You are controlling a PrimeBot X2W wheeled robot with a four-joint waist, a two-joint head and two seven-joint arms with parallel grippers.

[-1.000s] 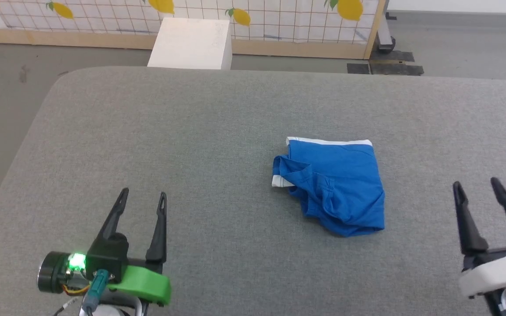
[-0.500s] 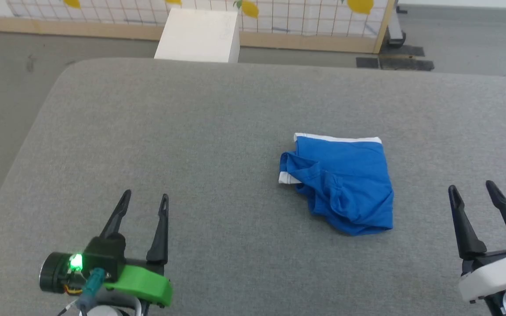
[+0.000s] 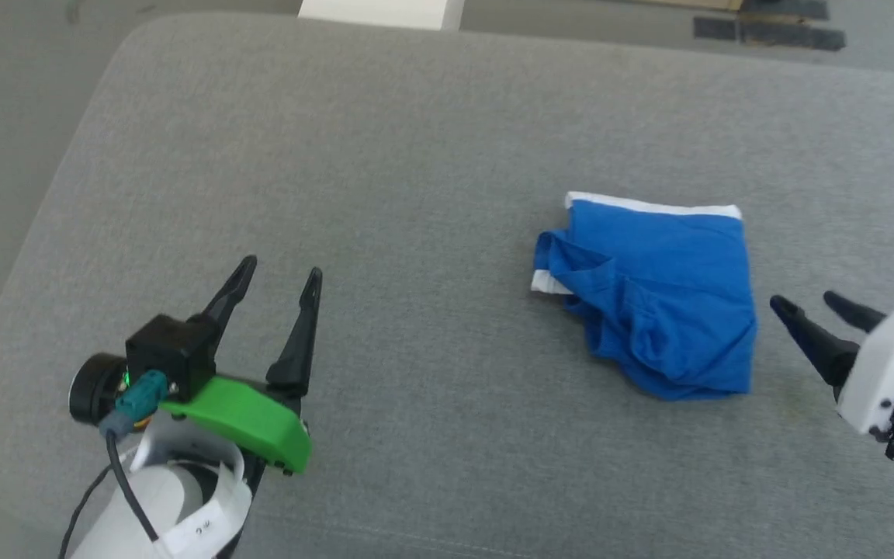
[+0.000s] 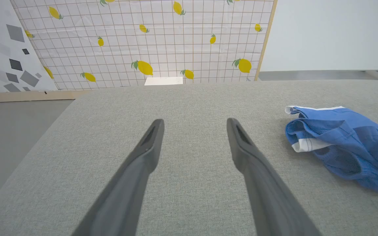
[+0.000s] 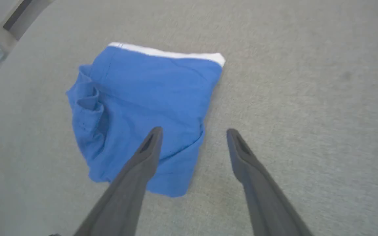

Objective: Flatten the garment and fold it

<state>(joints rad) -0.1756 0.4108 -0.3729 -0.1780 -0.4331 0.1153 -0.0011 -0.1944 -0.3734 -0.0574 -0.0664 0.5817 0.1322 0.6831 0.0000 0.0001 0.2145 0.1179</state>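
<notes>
Nearest, the left gripper (image 3: 282,266) hangs over the grey bench (image 3: 416,116), jaws wide and empty. The right gripper (image 3: 802,297), jaws likewise wide and empty, points at the crumpled blue shorts (image 3: 664,287) just beside it, right of centre.

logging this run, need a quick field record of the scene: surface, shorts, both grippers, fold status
surface: grey fabric-covered table
shorts: blue, crumpled and partly bunched, white band along the far edge, lying right of centre
left gripper: open, empty, well apart from the shorts
right gripper: open, empty, close beside the shorts' right edge, fingers pointing at them
fold status: not flattened or folded yet
</notes>
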